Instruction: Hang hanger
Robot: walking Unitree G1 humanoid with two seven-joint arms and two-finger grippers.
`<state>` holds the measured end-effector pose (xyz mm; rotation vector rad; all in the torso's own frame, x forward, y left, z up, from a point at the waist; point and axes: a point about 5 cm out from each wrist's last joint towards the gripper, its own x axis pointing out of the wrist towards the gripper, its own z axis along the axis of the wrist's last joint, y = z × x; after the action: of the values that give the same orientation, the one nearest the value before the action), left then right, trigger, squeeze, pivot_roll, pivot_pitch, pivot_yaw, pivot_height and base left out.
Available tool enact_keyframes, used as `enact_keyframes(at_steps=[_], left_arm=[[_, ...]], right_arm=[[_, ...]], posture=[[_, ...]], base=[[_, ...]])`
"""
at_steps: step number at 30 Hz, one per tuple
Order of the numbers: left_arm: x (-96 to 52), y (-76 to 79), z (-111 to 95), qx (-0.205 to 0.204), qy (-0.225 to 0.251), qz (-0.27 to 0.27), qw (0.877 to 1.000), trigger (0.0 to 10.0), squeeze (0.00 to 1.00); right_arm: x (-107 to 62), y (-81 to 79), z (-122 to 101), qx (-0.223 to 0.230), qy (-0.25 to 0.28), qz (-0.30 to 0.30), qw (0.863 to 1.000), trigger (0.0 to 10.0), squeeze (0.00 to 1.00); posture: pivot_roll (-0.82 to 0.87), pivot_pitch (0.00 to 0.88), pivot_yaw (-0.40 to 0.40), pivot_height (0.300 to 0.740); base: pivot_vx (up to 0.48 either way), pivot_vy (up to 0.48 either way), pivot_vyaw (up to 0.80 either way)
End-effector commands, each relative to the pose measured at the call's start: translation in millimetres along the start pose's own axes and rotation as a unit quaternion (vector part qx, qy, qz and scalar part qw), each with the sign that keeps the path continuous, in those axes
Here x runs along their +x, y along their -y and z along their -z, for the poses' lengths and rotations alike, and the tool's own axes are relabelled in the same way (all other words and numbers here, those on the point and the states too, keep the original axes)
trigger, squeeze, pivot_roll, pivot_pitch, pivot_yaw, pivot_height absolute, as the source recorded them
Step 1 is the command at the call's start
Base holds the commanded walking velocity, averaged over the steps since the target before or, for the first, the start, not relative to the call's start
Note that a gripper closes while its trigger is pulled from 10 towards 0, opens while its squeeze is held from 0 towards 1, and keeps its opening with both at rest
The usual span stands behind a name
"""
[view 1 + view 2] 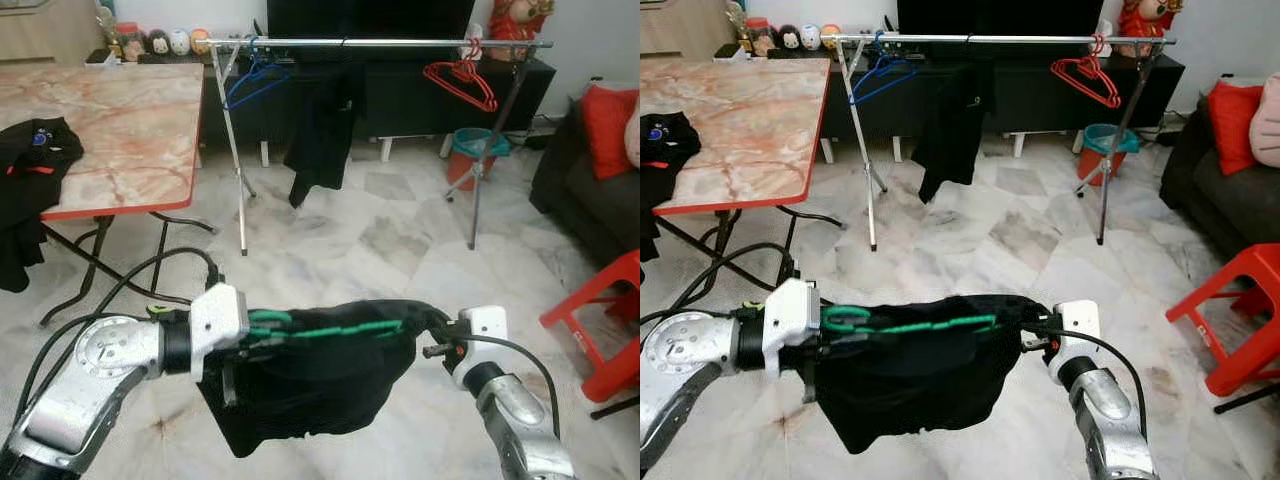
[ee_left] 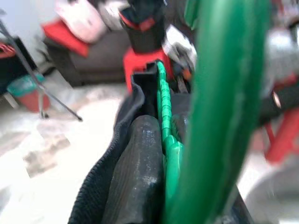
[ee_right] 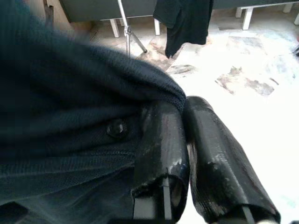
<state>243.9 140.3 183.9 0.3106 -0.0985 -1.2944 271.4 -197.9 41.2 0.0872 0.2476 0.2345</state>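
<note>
Green hanger with black garment between both tools, rail well ahead

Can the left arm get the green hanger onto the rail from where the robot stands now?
Probably not yet. The rail stands well across the marble floor, and the left gripper and right gripper hold the green hanger and its black garment close to the body. The path ahead looks open.
</note>
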Motion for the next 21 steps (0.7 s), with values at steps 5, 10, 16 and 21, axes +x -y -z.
enact_keyframes(at_steps=[5,10,16,21], left_arm=[[-1.6,-9.7,-33,0.006,0.091,-0.022,0.996,10.0,0.00],[6.0,-15.3,-44,-0.014,0.142,-0.048,0.989,10.0,0.00],[22.0,-18.4,-51,-0.033,0.184,-0.074,0.980,10.0,0.00],[30.3,-15.8,-51,-0.048,0.195,-0.074,0.977,10.0,0.00]], right_arm=[[-8.4,12.1,15,0.039,-0.024,0.024,0.999,0.0,0.00],[-10.9,9.7,24,0.045,-0.035,0.017,0.998,0.0,0.00],[-10.0,5.2,27,0.040,-0.039,0.005,0.998,0.0,0.00],[-9.1,7.3,27,0.033,-0.042,0.012,0.998,2.1,0.00]], posture=[[0.10,0.000,-0.051,0.740],[0.10,0.000,-0.050,0.740],[0.10,0.000,-0.046,0.740],[0.09,0.000,-0.045,0.740]], base=[[0.000,0.000,0.00],[0.000,0.000,0.00],[0.000,0.000,0.00],[0.000,0.000,0.00]])
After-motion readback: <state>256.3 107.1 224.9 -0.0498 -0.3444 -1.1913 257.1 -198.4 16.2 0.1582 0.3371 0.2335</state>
